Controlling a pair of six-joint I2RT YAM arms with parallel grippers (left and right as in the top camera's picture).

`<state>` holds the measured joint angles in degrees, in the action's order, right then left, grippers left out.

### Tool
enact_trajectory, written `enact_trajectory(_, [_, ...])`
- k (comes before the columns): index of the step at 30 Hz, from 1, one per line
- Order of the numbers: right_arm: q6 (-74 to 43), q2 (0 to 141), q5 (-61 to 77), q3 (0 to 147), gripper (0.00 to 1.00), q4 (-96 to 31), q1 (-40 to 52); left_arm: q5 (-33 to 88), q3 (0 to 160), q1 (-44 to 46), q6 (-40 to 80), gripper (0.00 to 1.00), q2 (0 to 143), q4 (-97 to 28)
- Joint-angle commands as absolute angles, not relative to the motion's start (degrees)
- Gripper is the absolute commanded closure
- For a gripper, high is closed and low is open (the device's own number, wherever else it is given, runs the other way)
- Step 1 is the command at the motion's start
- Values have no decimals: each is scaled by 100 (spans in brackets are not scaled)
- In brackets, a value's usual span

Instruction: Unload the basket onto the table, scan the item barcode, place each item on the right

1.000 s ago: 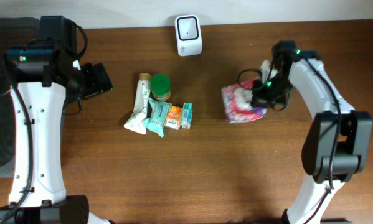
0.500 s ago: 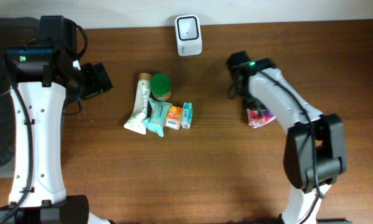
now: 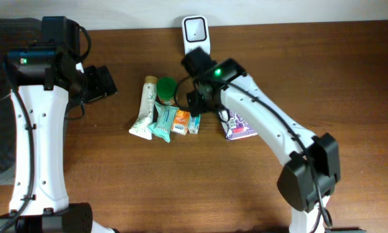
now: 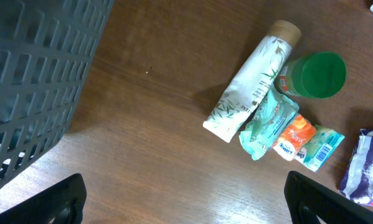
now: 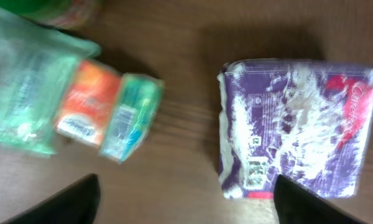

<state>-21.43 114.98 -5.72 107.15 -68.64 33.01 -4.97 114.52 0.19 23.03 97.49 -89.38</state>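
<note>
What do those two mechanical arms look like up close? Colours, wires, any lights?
The left arm and right arm have smooth, rounded white shells with black joints. A small green light glows on each, thin black cables run along the links, and the fingers are plain black.

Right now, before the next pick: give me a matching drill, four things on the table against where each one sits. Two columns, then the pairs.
Things
1. scanner
2. white tube
3. purple packet
4. green-lidded jar

Places
a. lying flat, apart from the pile, on its right
b. at the back, beyond the pile
c. leftmost in the pile, lying down
d. upright at the pile's back, beside the tube's cap

Pairs: 1-b, 2-c, 3-a, 4-d
</note>
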Motion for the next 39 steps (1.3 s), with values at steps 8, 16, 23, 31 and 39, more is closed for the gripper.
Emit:
enact_trajectory(8, [-954, 11472, 132, 11354, 1, -7644, 1037, -543, 11443, 8, 2353, 1, 9647, -8943])
enact_trajectory(16, [-172, 11483, 2270, 9791, 1, -6420, -126, -541, 11443, 8, 2353, 1, 9647, -8943])
enact_trajectory(23, [-172, 11483, 3406, 8394, 17, -6121, -43, -543, 11443, 8, 2353, 1, 9647, -8943])
enact_trajectory(31, [-279, 11207, 5546, 8335, 43, -6659, 517, -543, 11443, 8, 2355, 1, 9647, -8941])
enact_trajectory(39, [-30, 11128, 3076, 9002, 24, -4818, 36, -541, 11443, 8, 2353, 1, 9647, -8943])
